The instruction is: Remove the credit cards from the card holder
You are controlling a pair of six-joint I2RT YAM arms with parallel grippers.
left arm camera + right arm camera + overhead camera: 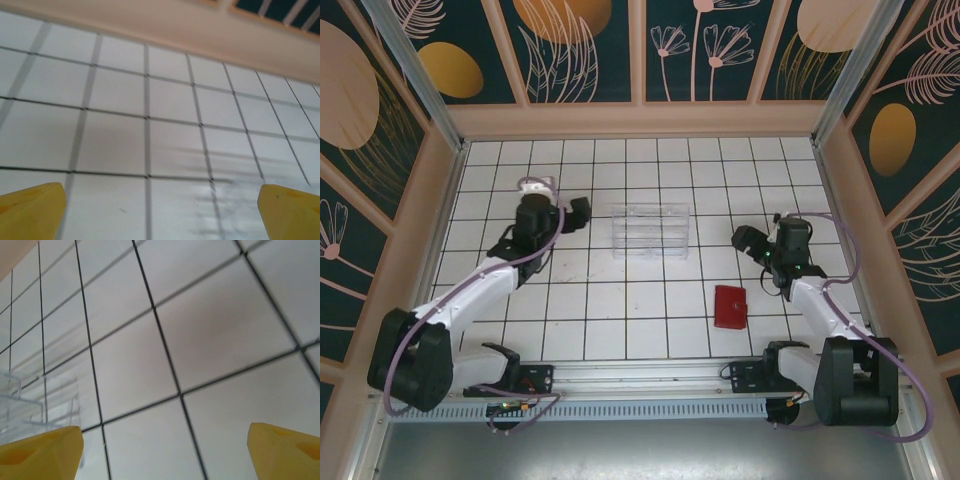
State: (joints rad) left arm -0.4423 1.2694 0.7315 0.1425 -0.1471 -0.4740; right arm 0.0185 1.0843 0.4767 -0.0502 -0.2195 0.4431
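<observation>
Card holder [729, 306] folded, near right gripper [744, 240], untouched, toward arm bases.

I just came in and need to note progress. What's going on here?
Two robot arms are meant to take cards out of a red wallet, but neither is touching it. The wallet lies folded shut on the tiled table, close to the right arm. The right hand hovers open and empty a little beyond the wallet. The left hand is open and empty on the other side. A clear tray sits between the two hands.
</observation>
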